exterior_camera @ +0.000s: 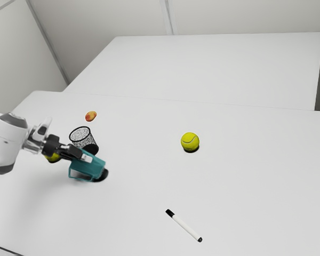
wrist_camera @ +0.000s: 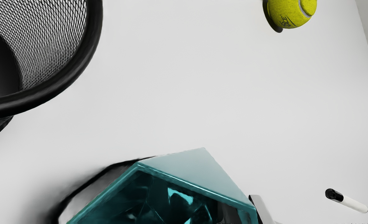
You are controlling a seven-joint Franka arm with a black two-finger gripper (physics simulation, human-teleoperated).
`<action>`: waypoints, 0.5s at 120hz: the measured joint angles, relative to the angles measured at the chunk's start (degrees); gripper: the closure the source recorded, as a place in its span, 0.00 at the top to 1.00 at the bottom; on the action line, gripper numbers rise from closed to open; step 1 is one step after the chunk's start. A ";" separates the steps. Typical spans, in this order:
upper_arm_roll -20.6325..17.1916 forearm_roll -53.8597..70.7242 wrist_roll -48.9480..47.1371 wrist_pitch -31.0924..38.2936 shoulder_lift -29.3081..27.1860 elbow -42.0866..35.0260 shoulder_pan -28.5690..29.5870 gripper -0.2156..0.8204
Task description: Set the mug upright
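Note:
The teal mug (exterior_camera: 88,164) is tilted in the exterior view, its handle at the lower left and a dark shadow beside its base. My gripper (exterior_camera: 84,156) reaches it from the exterior view's left and is shut on its wall near the rim. In the wrist view the open mouth of the mug (wrist_camera: 184,189) faces the camera. There my gripper (wrist_camera: 245,214) has one finger outside the wall and a dark shape, apparently the other finger, inside. The lower part of the mug is cut off there.
A black mesh cup (exterior_camera: 83,138) stands close behind the mug. One tennis ball (exterior_camera: 53,158) is partly behind the hand; another tennis ball (exterior_camera: 190,141) sits farther out. An orange-red fruit (exterior_camera: 90,116) lies beyond the cup, and a white marker (exterior_camera: 184,225) lies nearer the exterior camera.

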 joint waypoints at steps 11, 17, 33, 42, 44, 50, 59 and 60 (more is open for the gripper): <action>-0.03 0.48 0.09 1.02 -3.08 -0.77 -2.15 0.07; -0.07 1.03 0.04 1.68 -4.39 -0.92 -3.41 0.06; -0.10 2.99 -0.52 3.45 -6.80 -1.01 -6.74 0.06; -0.73 4.02 -0.96 4.73 -7.10 -0.37 -7.84 0.06; -0.98 4.33 -1.10 4.99 -7.12 -0.18 -7.98 0.06; -2.36 5.79 -1.67 5.75 -7.06 1.00 -7.92 0.06; -5.46 8.72 -2.89 7.03 -6.01 3.48 -7.29 0.06; -5.81 9.15 -3.06 7.16 -5.82 3.82 -7.25 0.06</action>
